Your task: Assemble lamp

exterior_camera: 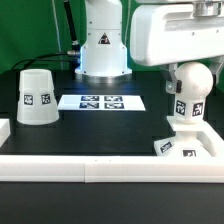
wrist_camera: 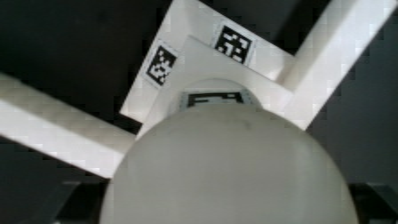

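The white bulb stands upright at the exterior view's right, its stem down on the small square base block. My gripper is shut on the bulb's ball head, with dark fingers on both sides of it. In the wrist view the bulb fills the middle, the tagged base block shows beyond it, and my gripper is mostly hidden by the ball. The tapered shade stands mouth down at the exterior view's left, apart from the gripper.
The marker board lies flat between the shade and the bulb. A long white rail runs along the front edge and turns up the right side next to the base block; it also shows in the wrist view. The robot's base stands behind.
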Available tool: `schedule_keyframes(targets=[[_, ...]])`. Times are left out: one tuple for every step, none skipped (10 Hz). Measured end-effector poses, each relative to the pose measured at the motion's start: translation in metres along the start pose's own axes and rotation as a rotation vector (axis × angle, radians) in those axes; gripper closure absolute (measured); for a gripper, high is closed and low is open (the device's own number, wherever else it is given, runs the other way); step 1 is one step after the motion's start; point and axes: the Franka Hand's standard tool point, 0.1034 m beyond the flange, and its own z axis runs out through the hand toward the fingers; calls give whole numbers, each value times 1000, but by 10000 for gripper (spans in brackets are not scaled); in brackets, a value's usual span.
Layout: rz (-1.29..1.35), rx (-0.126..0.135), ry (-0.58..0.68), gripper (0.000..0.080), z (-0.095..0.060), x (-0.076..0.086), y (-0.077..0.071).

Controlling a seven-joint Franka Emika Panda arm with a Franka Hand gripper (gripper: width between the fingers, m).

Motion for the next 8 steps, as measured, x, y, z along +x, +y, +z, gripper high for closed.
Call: schedule_keyframes(targets=[[53, 0, 0, 220, 0, 0, 0], [162, 0, 0, 220, 0, 0, 1], [254, 0, 0, 220, 0, 0, 1], [310, 0, 0, 219, 0, 0, 1], [409, 0, 0, 219, 0, 0, 2], [511, 5, 0, 219, 0, -1, 3], [615, 10, -1, 219, 0, -1, 4], [692, 9, -3, 219, 1, -2, 4]])
